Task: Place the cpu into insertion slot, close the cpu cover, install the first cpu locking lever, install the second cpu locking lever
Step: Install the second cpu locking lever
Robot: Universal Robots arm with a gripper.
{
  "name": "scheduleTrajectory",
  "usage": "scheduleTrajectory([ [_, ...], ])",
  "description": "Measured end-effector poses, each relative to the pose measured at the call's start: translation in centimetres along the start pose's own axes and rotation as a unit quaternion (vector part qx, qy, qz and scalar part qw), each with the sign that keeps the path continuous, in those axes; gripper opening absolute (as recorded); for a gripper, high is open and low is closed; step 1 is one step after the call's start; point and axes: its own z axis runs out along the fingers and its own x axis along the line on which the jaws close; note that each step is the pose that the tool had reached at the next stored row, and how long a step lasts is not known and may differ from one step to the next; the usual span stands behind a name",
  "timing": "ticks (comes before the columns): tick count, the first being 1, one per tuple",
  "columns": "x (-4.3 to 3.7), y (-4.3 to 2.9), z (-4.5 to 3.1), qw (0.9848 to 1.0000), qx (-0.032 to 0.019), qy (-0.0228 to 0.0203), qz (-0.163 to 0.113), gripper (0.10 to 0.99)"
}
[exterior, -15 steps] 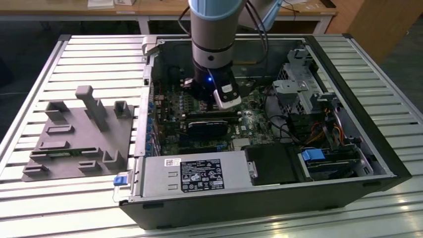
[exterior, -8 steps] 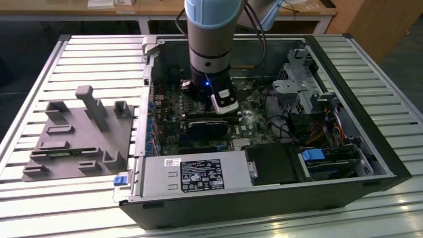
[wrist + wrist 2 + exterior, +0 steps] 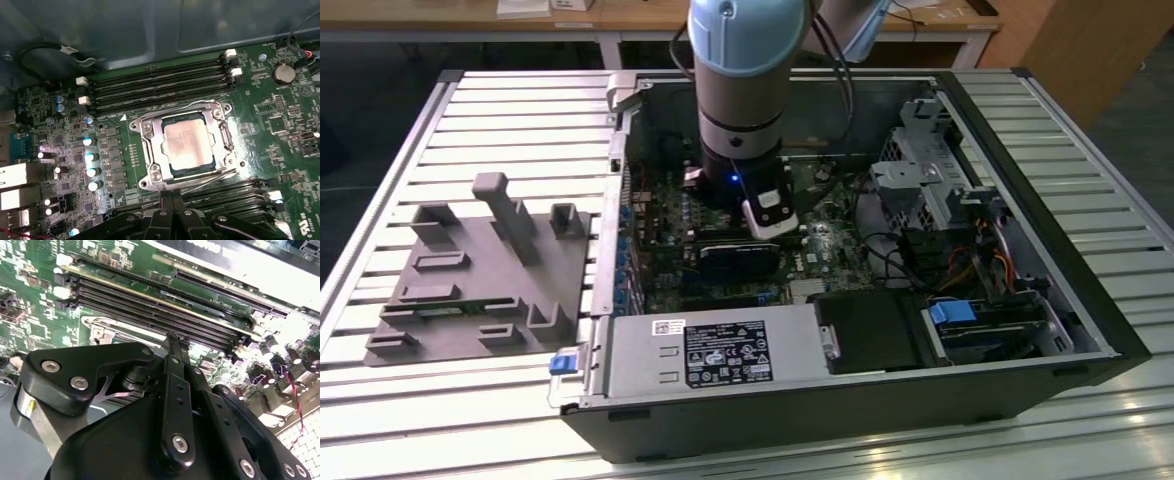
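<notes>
While the arm (image 3: pixel 744 90) stands low inside the open computer case (image 3: pixel 1067 330) at the middle of the exterior view, its gripper (image 3: pixel 172 206) hangs just over the green board (image 3: pixel 280 135), close beside the socket. I see the 2 black fingers (image 3: pixel 165 206) pressed together at the lower middle of the first wrist view, so the jaws look closed and hold nothing.

The chip (image 3: pixel 186 144) already lies flat in the slot (image 3: pixel 197 171), in the centre of the first wrist view. The cover (image 3: pixel 151 131) seems folded down around it, with the chip face showing through its window. A thin wire lever (image 3: pixel 212 172) runs along the lower edge of the socket; I cannot tell if it is hooked.

I judge the step in hand is the lever work. It needs a slow push with the closed tips, on the lever only, not on the chip or the long memory slots (image 3: pixel 160 82) nearby.
</notes>
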Motion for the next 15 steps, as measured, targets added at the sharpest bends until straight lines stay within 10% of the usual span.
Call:
scheduleTrajectory([
  [15,0.35,-1.25,0.71,0.9995,-0.0300,0.0091,-0.010,0.102],
])
